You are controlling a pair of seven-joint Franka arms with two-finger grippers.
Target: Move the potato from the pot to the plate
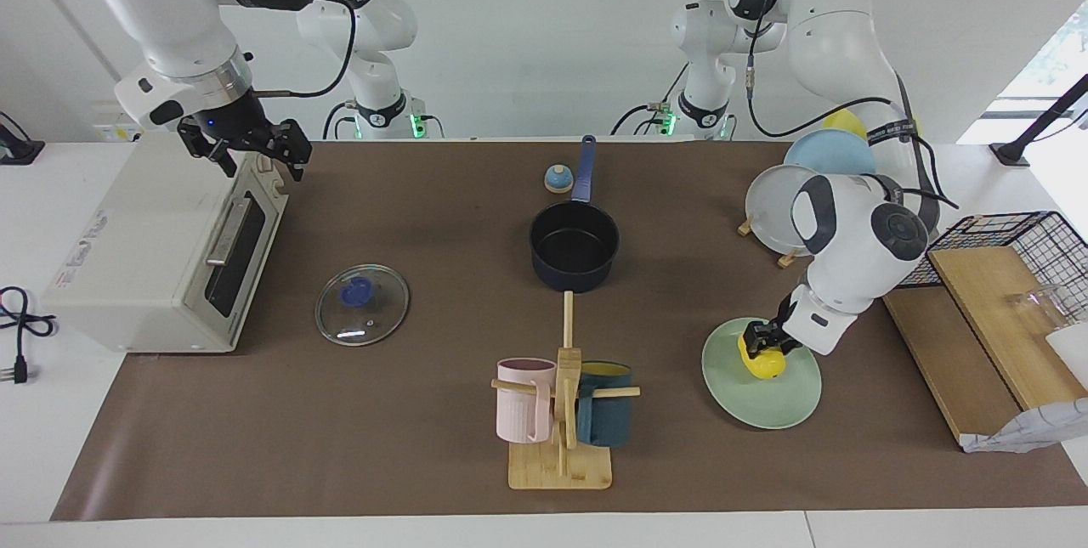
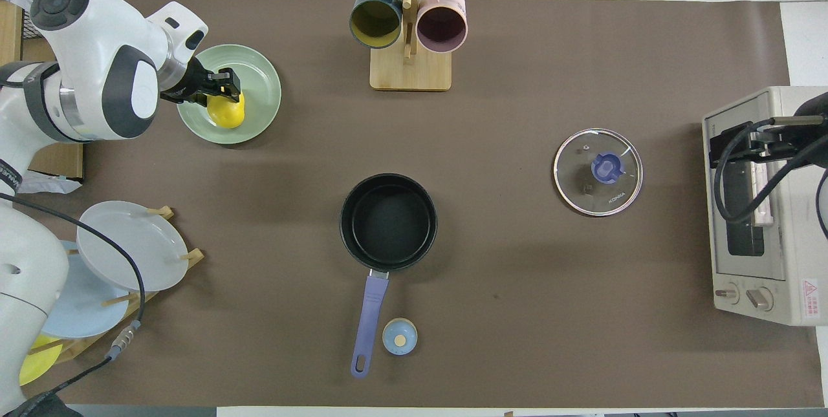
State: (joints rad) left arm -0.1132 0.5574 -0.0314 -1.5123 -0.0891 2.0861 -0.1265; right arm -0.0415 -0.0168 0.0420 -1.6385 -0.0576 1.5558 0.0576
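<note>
The yellow potato [image 1: 767, 365] rests low on the mint-green plate [image 1: 778, 408] toward the left arm's end of the table. My left gripper [image 1: 764, 342] is shut on the potato's top. In the overhead view, the left gripper [image 2: 218, 86] is over the plate [image 2: 261, 81] and the potato [image 2: 227, 114] lies under its fingers. The navy pot [image 1: 575, 246] stands empty mid-table, its handle pointing toward the robots; it also shows in the overhead view [image 2: 388, 222]. My right gripper [image 1: 259, 155] hangs open and empty over the toaster oven's front top edge, waiting.
A glass lid [image 1: 362, 304] lies between the toaster oven [image 1: 161, 251] and the pot. A mug rack [image 1: 563, 412] with a pink and a teal mug stands farther from the robots than the pot. A plate rack [image 1: 786, 200], a small bell [image 1: 558, 179] and a wire basket [image 1: 1011, 246] are also here.
</note>
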